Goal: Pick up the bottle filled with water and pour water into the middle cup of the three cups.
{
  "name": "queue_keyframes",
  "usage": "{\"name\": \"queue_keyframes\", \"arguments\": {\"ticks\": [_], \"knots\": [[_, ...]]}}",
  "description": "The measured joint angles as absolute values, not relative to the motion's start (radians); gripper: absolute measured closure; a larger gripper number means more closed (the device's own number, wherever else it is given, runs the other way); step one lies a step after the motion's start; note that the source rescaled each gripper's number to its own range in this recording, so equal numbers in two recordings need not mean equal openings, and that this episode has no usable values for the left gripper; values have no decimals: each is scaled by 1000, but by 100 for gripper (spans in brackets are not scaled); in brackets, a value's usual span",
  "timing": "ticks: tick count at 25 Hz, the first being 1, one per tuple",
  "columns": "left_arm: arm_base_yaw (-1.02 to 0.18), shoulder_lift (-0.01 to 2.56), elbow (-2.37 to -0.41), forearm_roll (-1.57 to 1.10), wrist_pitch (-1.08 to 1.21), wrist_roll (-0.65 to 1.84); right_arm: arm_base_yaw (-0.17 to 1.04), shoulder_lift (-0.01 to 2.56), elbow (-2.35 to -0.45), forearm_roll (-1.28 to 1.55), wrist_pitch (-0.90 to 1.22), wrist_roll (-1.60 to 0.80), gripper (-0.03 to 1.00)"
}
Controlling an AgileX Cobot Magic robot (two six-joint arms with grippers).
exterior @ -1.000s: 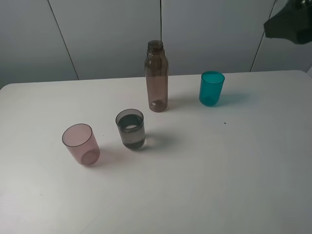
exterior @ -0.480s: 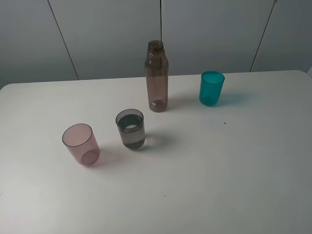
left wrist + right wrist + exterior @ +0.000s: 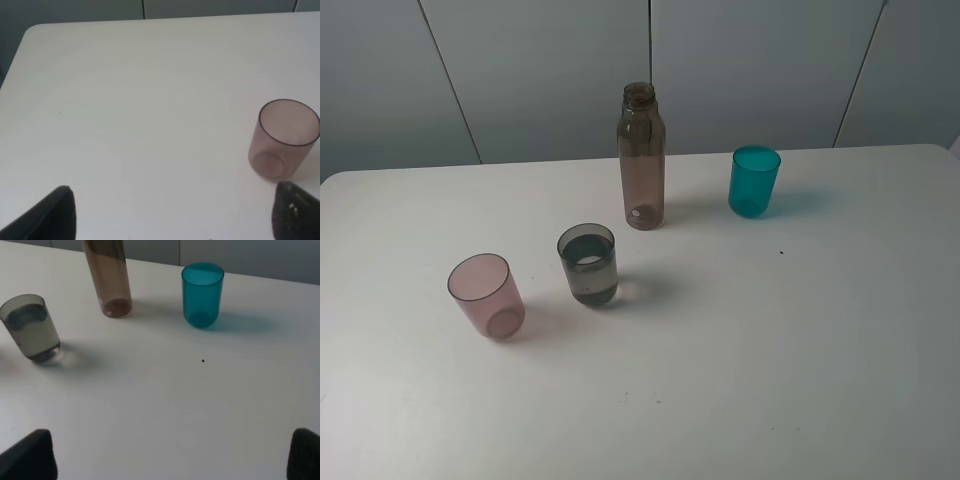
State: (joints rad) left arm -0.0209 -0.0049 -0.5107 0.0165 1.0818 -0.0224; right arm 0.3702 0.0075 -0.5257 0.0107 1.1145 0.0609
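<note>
Bottle (image 3: 106, 276) stands well apart from the wide-open, empty right hand (image 3: 170, 460).

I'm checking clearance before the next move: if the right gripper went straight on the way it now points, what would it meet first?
Probably only bare table. The right gripper is open and aimed between the bottle and the teal cup; both look off its line, though depth is unclear.

One tall see-through brown plastic bottle (image 3: 642, 160). Three small plastic cups: one pink cup (image 3: 485, 295), one smoky grey cup (image 3: 588, 264), one teal cup (image 3: 754, 181).
</note>
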Motion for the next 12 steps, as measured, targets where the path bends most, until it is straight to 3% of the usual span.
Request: {"name": "queue_keyframes", "arguments": {"ticks": [12], "knots": [[-21,-5,-511,17,1082,-21,355,3,-512,11,1098,84,-3]]}}
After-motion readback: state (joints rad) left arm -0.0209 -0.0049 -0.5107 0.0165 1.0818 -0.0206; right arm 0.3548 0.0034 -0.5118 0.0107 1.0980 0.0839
